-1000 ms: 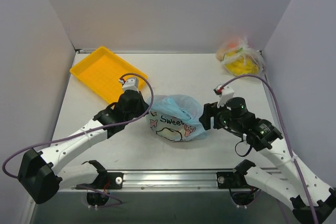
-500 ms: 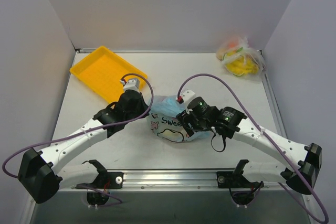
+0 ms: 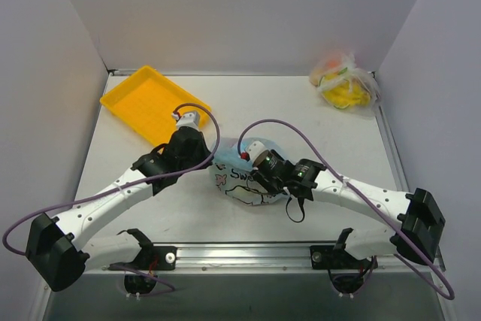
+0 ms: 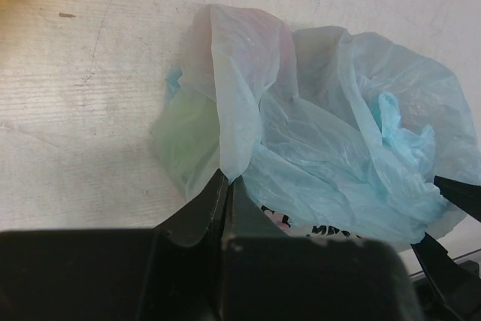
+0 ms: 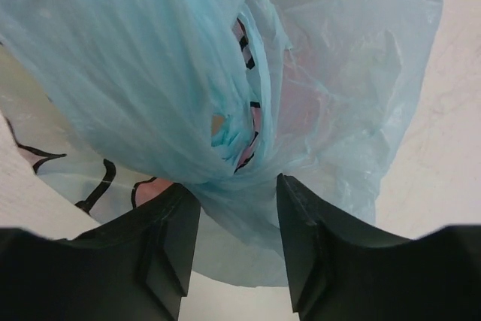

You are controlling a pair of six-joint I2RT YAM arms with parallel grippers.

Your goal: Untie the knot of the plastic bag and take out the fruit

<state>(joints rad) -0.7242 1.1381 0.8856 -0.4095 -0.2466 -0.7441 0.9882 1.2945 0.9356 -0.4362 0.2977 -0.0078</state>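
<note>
One blue plastic bag (image 3: 233, 180), one clear bag (image 3: 344, 84), one yellow tray (image 3: 143, 101), perhaps two fruit (image 4: 184, 137) inside.

Top view is bright with even diffuse light; table (image 3: 301, 110) slightly washed out, faint soft shadows. Left wrist view: plastic bag (image 4: 338, 163) sharp, left fingers (image 4: 207, 212) at 6 o'clock dark and blurred. Right wrist view: bag close-up soft, right fingers (image 5: 176, 238) at 6 o'clock underexposed.

Mid-table, plastic bag (image 3: 239, 187) hemmed by left arm (image 3: 113, 189) and right arm (image 3: 361, 195) — bare table (image 3: 263, 103) beyond, between tray (image 3: 143, 103) and clear bag (image 3: 344, 84)
</note>
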